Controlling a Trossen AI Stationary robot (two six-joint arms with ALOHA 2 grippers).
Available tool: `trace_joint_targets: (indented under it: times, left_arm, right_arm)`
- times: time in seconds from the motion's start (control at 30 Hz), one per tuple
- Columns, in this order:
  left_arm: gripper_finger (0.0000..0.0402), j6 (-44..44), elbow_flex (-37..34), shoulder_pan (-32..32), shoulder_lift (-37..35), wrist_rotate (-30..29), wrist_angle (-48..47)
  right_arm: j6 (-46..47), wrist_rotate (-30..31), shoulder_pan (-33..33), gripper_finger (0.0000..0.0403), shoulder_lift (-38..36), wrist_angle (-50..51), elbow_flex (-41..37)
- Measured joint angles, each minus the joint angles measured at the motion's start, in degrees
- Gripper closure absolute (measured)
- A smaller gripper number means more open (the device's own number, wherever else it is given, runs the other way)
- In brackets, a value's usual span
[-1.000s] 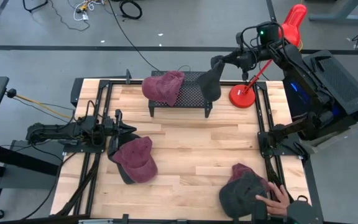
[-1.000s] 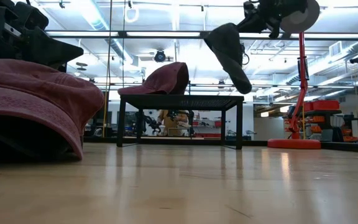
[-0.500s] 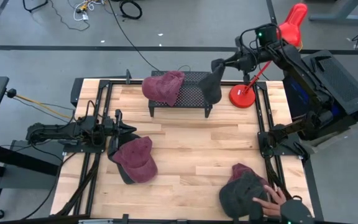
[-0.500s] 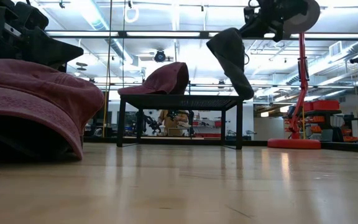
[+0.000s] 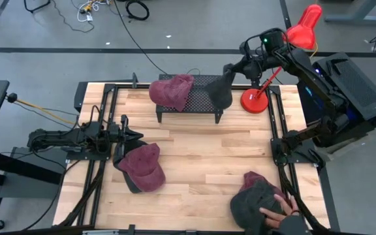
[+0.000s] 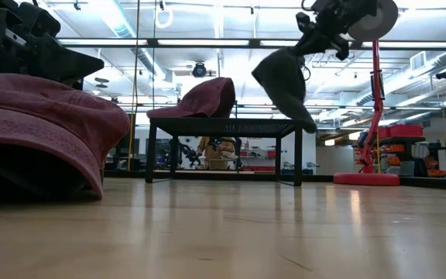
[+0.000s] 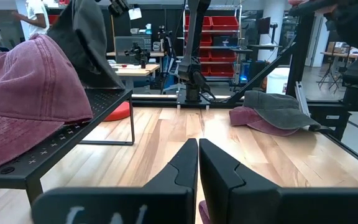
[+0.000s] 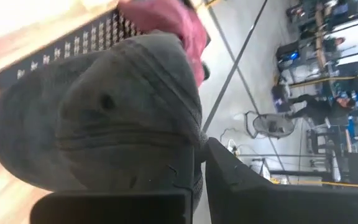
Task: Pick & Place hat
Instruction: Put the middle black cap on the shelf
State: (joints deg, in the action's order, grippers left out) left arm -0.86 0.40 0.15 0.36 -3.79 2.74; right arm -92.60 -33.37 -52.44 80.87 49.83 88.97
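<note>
The right gripper (image 5: 232, 68) is clamped on the back edge of a soft dark grey cap (image 5: 221, 88), which hangs limp over the right end of a black perforated metal rack (image 5: 200, 98) standing at the far edge of the worktop (image 5: 201, 156). In the low view the cap's crown droops below the gripper, just above the rack's flat top. A faded maroon cap (image 5: 173, 90) of washed cotton sits crumpled on the rack's left end.

The left gripper (image 5: 130, 136) hovers near the left edge of the pale wood-plank worktop, its fingers pressed together with nothing between them. Just beside it lies a second maroon cap (image 5: 143, 167), dome up, with a dark grey cap showing beneath it.

At the near right corner lies a dark grey cap over a maroon one (image 5: 253, 199), and a person's hand (image 5: 276, 210) rests on the pile. A red lamp-like stand (image 5: 256, 100) with a round base and a thin slanted stem sits at the far right corner, beside the rack.
</note>
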Motion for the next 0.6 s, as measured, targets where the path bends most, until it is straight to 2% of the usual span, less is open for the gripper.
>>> trace_joint_targets:
  times: [0.27, 0.6]
  left_arm:
    - [0.0381, 0.0, 0.0, 0.0, 0.0, 0.0, 0.0]
    - [0.0381, 0.0, 0.0, 0.0, 0.0, 0.0, 0.0]
  right_arm:
    - [-1.0, 1.2, 2.2, 0.0392, 3.2, -1.0, 0.0]
    - [0.3, -0.6, 5.0, 0.0392, 5.5, -9.4, 0.0]
